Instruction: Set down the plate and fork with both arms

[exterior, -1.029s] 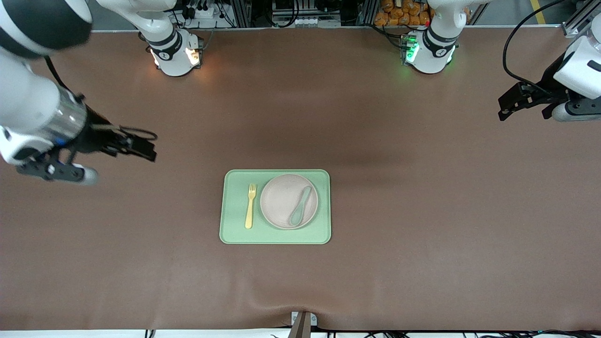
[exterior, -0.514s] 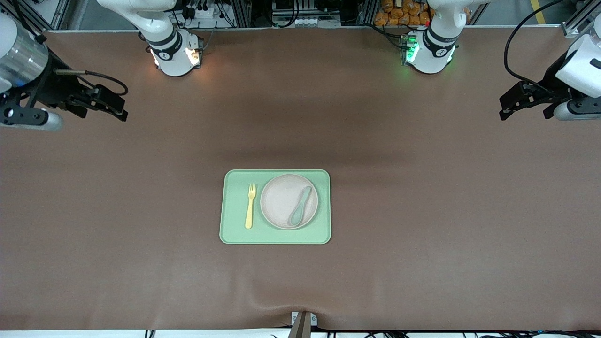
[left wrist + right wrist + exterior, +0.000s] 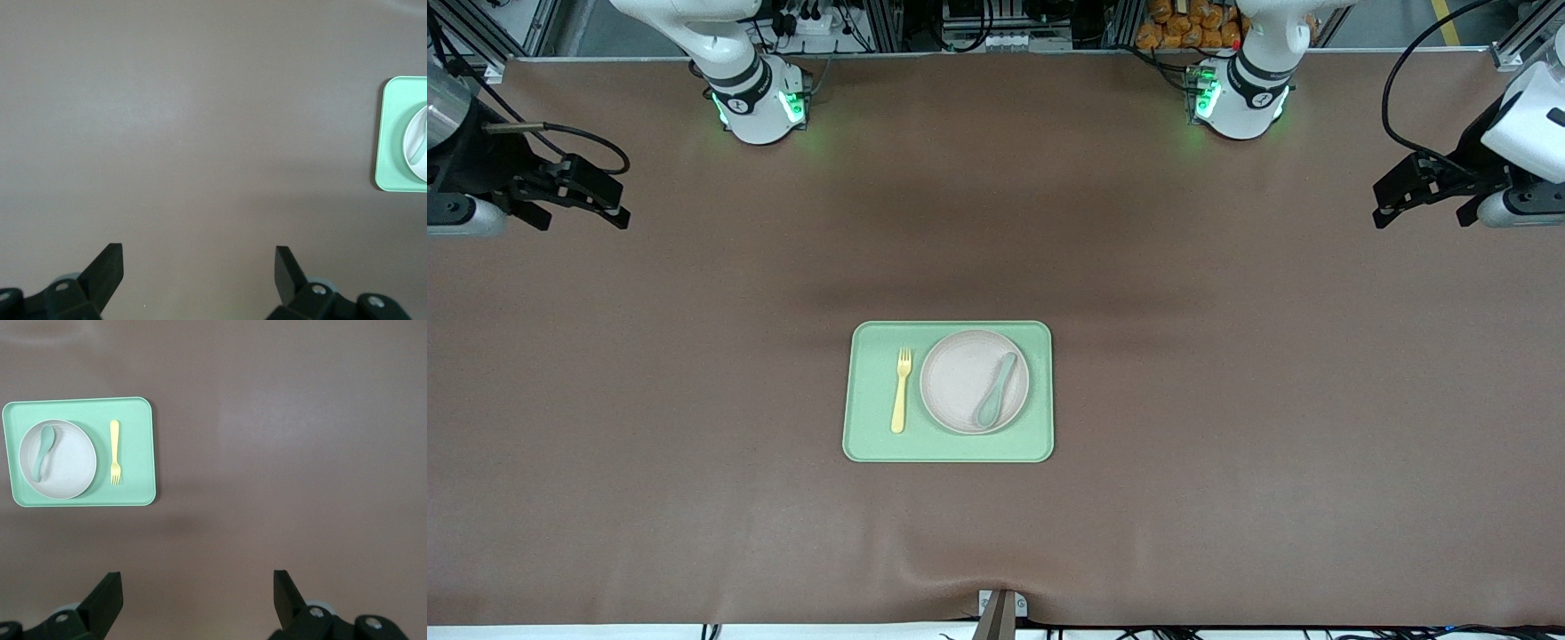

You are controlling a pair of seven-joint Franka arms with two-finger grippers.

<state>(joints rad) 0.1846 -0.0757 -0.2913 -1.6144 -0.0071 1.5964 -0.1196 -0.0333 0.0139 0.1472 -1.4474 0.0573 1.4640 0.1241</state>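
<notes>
Front view: your brown table carries one green tray.
Plate and fork lie on it; your right wrist view shows both, while the left hand and right hand hang wide apart.

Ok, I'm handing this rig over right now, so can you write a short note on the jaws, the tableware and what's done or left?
Left gripper: jaws open, empty, over bare table at the left arm's end.
Right gripper: jaws open, empty, over bare table at the right arm's end.
Plate sits on the green tray; a grey-green spoon lies in the plate.
Fork lies flat on the tray beside the plate, toward the right arm's end.
Done: plate and fork look placed.
Left: apparently nothing.
</notes>
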